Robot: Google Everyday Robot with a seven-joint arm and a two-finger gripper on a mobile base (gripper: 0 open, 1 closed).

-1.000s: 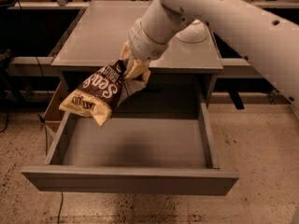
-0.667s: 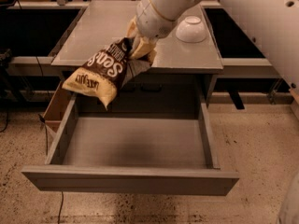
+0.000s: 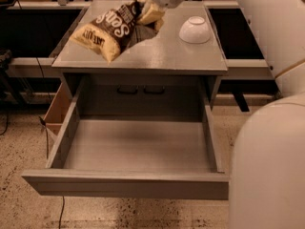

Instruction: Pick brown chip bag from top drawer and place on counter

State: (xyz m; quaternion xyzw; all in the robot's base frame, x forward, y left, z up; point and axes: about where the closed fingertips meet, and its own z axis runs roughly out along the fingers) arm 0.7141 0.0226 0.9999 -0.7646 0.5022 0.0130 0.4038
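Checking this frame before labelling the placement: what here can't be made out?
Camera view:
- Whether the brown chip bag touches the counter: angle hides any gap.
- The bag's gripped end: the gripper covers it.
- Right front corner of the top drawer: robot's body covers it.

Lab-like workroom, speckled floor (image 3: 21, 142), trailing cable (image 3: 62, 211), grey cabinet (image 3: 143, 97), pincer (image 3: 151, 14) gripping brown chip bag (image 3: 110, 28) above counter (image 3: 181, 56)

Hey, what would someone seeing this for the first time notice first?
The chip bag, held tilted by the gripper over the left rear of the counter, draws the eye first. Below it the drawer stands pulled wide open, and a white bowl sits on the counter's right rear.
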